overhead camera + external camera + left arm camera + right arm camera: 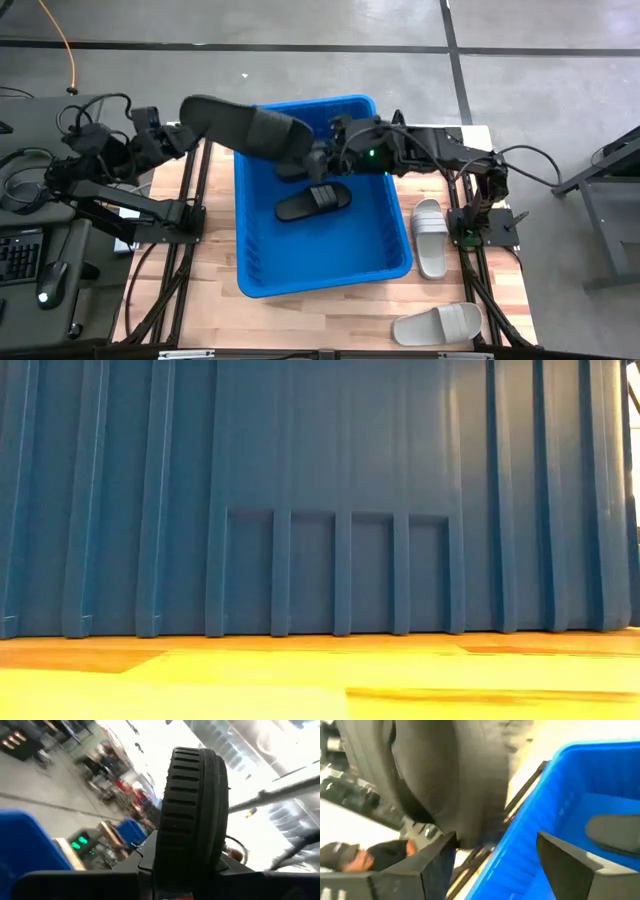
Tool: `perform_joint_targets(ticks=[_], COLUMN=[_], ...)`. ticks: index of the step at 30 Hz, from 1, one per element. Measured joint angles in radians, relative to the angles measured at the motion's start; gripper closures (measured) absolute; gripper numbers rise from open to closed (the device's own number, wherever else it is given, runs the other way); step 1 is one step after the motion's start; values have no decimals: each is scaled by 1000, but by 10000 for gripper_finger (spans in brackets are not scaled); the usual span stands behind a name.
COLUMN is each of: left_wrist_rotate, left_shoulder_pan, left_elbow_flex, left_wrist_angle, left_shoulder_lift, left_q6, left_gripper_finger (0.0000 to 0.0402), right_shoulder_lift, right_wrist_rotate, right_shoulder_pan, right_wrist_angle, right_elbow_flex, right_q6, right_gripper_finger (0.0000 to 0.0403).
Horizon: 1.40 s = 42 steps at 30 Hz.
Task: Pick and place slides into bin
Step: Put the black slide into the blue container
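Note:
A black slide (245,125) is held in the air over the blue bin's (240,230) far left corner. It stands in the middle of the left wrist view (192,810), ribbed sole showing. My left gripper (188,132) is shut on its left end. My right gripper (322,158) reaches in from the right and is open at the slide's other end (450,780). Another black slide (313,200) lies on the bin's floor and also shows in the right wrist view (615,832). The low view shows only the bin's ribbed wall (320,490) and a strip of the table top. My left gripper holds the black slide by the end toward the table's left (190,865), coming level from the left; the fingers themselves are hidden under the slide. The slide reaches straight out from the gripper toward the right, lifted clear above the bin's rim. My right gripper: its fingers (435,867) stand apart beside the slide's right end; I cannot tell whether one touches it.
Two light grey slides lie on the wooden table right of the bin, one beside its right wall (430,237) and one near the front right corner (437,323). A keyboard and mouse (50,280) sit on a side desk at the left.

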Motion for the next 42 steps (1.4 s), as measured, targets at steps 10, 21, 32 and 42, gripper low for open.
perform_joint_targets(ticks=[10,21,32,42], left_wrist_rotate=[-16,-4,-2,84], left_shoulder_pan=[1,0,1,0], left_elbow_flex=[0,0,1,0], left_wrist_angle=[-54,-65,-90,-359], left_shoulder_lift=[0,21,36,-9], left_q6=[-14,-16,-10,-125], left_gripper_finger=[346,346,346,193], right_shoulder_lift=[-2,-2,-6,-12], right_wrist_rotate=[73,75,-5,22], right_shoulder_pan=[16,13,-3,9], right_wrist_angle=[103,106,86,-134], right_elbow_flex=[0,0,0,0], right_q6=[-120,-132,-83,-20], right_gripper_finger=[142,187,384,384])
